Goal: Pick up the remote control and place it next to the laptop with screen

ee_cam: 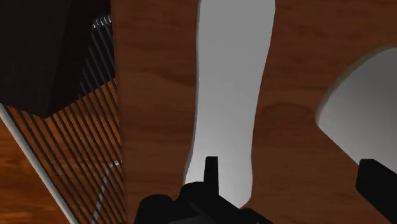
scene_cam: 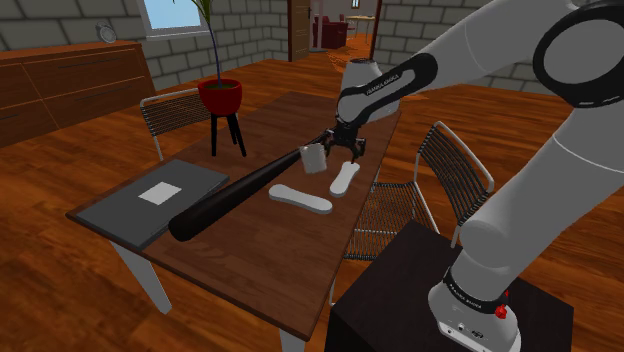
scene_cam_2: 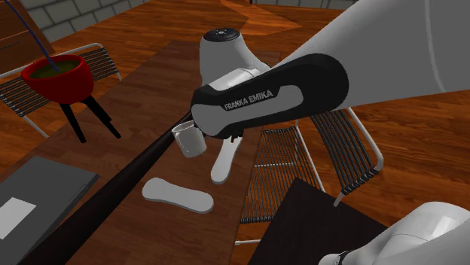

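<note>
Brown wooden table (scene_cam: 250,260), approach step. Hovered black two-finger gripper (scene_cam: 347,152), fingers (ee_cam: 210,170) spread, just above long white flat remote control (scene_cam: 345,178) near white mug (scene_cam: 314,159). Probably needed centring, dropping and pinching next, then hauling over to flat dark-grey laptop (scene_cam: 190,185).

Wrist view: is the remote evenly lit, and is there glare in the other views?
Wrist view: the remote is grey at its far end, brightening toward the open gripper. Shoulder view: table evenly lit, no glare. Second exterior view: soft shading on the arm, no blur.
</note>
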Available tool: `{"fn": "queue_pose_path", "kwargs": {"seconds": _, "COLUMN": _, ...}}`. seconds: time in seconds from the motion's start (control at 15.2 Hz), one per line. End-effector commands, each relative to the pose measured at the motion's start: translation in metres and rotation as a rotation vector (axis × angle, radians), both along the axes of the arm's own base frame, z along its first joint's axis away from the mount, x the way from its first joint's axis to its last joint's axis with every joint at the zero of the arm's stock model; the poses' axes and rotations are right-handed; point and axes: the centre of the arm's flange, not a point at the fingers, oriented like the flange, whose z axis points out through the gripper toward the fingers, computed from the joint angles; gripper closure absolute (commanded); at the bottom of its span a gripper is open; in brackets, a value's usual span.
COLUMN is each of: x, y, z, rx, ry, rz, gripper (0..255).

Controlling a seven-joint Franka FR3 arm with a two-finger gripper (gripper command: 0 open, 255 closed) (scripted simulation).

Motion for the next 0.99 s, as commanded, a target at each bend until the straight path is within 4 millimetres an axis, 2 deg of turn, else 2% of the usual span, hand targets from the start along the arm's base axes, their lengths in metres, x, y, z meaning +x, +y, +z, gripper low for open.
{"fn": "queue_pose_path", "kwargs": {"seconds": 0.0, "x": -0.0121, "y": 0.0028, "z": -0.0533, "rx": 0.031, "ry": 0.148, "rz": 0.003, "gripper": 0}}
{"fn": "queue_pose_path", "kwargs": {"seconds": 0.53, "x": -0.0121, "y": 0.0027, "z": -0.0564, "rx": 0.031, "ry": 0.148, "rz": 0.003, "gripper": 0}}
{"fn": "queue_pose_path", "kwargs": {"seconds": 0.59, "x": -0.0121, "y": 0.0027, "z": -0.0564, "rx": 0.031, "ry": 0.148, "rz": 0.003, "gripper": 255}}
{"fn": "queue_pose_path", "kwargs": {"seconds": 0.92, "x": -0.0121, "y": 0.0027, "z": -0.0563, "rx": 0.031, "ry": 0.148, "rz": 0.003, "gripper": 255}}
